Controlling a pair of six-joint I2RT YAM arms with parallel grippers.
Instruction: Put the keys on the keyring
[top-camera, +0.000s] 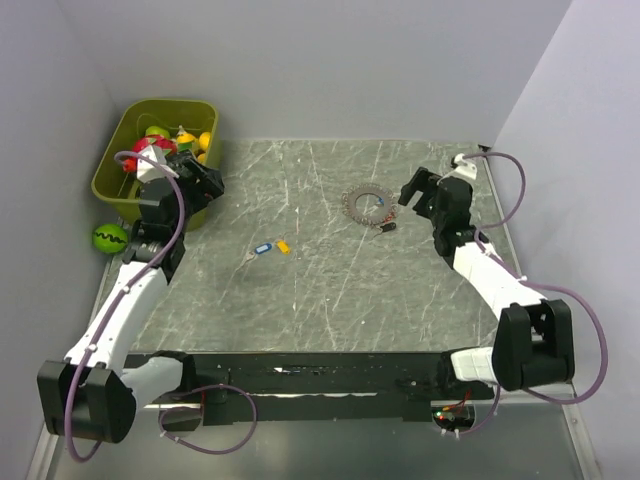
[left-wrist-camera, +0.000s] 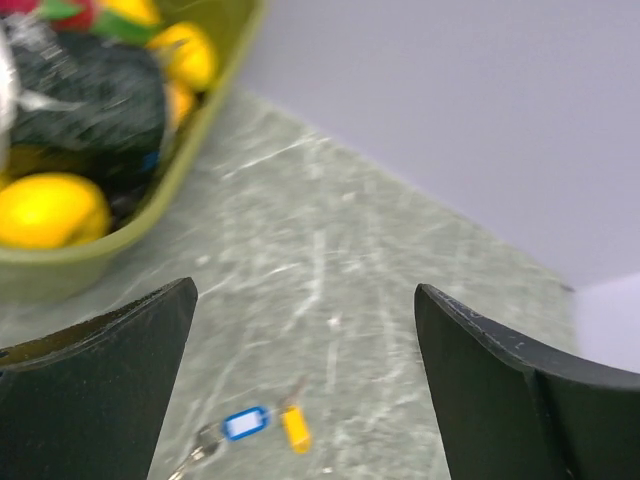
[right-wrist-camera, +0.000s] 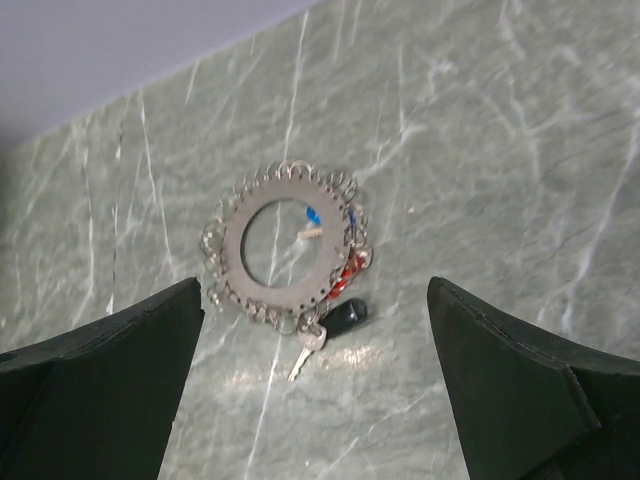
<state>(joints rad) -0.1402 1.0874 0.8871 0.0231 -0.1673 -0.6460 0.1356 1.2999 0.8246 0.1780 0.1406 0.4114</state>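
L hand (left-wrist-camera: 305, 292), R hand (right-wrist-camera: 313, 287) both apart, flat perforated keyring (right-wrist-camera: 232, 250), plastic-tagged keys (left-wrist-camera: 246, 422), prob. two

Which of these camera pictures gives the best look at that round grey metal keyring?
The right wrist view: the round grey metal keyring sits mid-frame, its looped edge, small dark fob and a hanging key clear. The top view shows it only small; the left wrist view misses it.
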